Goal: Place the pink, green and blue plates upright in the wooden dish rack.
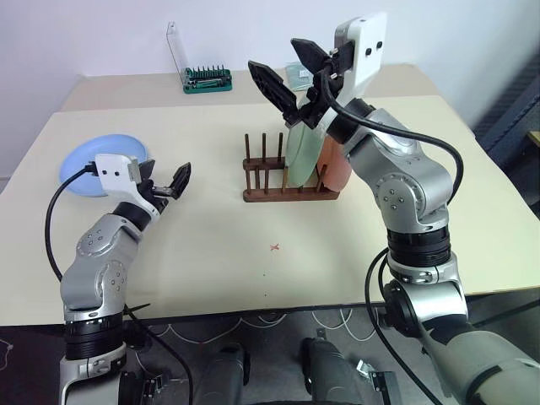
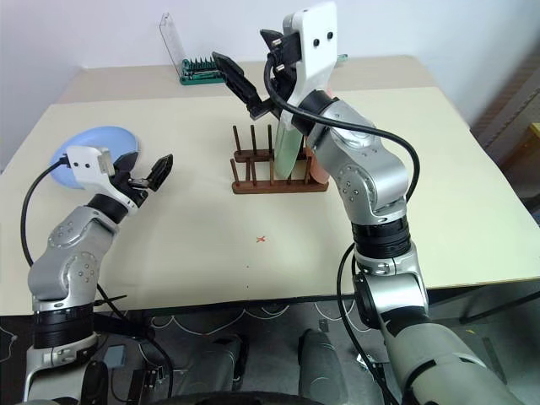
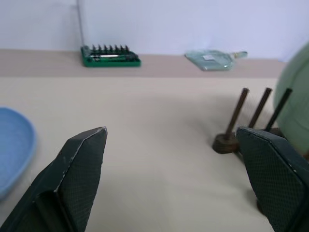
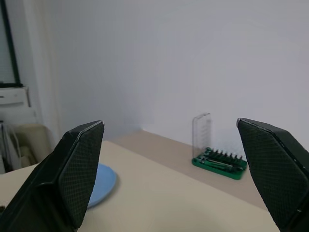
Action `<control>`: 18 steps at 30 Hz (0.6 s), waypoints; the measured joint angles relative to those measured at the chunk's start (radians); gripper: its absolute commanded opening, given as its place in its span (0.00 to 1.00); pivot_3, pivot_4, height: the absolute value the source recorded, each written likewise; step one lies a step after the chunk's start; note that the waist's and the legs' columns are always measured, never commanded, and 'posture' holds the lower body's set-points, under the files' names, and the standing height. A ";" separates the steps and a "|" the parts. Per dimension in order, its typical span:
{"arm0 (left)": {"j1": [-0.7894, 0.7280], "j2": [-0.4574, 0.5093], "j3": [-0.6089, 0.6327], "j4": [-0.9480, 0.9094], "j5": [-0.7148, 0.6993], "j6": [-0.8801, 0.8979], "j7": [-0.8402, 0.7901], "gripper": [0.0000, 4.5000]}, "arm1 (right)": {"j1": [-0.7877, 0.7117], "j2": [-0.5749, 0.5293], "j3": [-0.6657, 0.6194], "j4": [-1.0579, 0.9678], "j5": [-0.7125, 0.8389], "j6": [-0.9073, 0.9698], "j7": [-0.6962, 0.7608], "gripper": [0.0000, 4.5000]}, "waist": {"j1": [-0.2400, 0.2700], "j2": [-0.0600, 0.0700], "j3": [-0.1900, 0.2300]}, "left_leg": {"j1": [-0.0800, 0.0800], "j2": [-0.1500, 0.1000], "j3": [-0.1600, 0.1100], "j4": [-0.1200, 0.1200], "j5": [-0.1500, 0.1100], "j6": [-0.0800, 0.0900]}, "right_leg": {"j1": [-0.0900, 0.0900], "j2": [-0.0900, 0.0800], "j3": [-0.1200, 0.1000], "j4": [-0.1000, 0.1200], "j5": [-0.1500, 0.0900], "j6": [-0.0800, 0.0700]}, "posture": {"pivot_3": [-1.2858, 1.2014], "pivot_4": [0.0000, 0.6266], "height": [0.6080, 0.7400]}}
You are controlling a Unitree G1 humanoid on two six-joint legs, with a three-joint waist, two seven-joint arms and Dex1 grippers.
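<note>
The blue plate (image 1: pixel 89 164) lies flat on the table's left side. Just to its right my left gripper (image 1: pixel 169 180) hovers open and empty, pointing toward the wooden dish rack (image 1: pixel 263 187) at the table's middle. The green plate (image 1: pixel 302 156) stands upright between the pegs, and the pink plate (image 1: pixel 337 167) stands upright just right of it. Above the rack my right gripper (image 1: pixel 272 52) is raised, open and empty. In the left wrist view the open left gripper (image 3: pixel 171 130) has the blue plate (image 3: pixel 12 150) on one side and the rack's pegs (image 3: pixel 236 121) on the other.
A green tray of screwdriver bits (image 1: pixel 207 79) with a clear upright lid stands on the far table behind. A clear packet (image 3: pixel 212 58) lies near it. A small red cross (image 1: pixel 274 247) marks the tabletop in front of the rack.
</note>
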 measured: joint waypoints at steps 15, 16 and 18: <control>-0.137 0.043 0.304 0.348 0.019 0.125 0.372 0.98 | 0.047 -0.033 0.153 -0.022 -0.214 -0.147 0.178 1.00 | 0.004 -0.002 -0.001 | 0.000 0.000 -0.001 0.000 0.000 -0.001 | 0.000 0.000 0.000 0.000 0.000 0.000 | 0.52 0.24 1.00; -0.149 0.045 0.322 0.362 0.007 0.136 0.381 0.98 | 0.049 -0.033 0.153 -0.022 -0.222 -0.152 0.182 1.00 | 0.004 -0.002 -0.001 | 0.000 0.000 -0.001 0.000 0.000 -0.001 | 0.000 0.000 0.000 0.000 0.000 0.000 | 0.52 0.24 1.00; -0.187 0.047 0.350 0.394 -0.020 0.168 0.387 0.98 | 0.051 -0.028 0.153 -0.022 -0.230 -0.157 0.189 1.00 | 0.005 -0.002 -0.001 | 0.000 0.000 -0.001 0.000 0.001 -0.001 | 0.000 0.000 0.000 0.000 0.000 0.000 | 0.52 0.24 1.00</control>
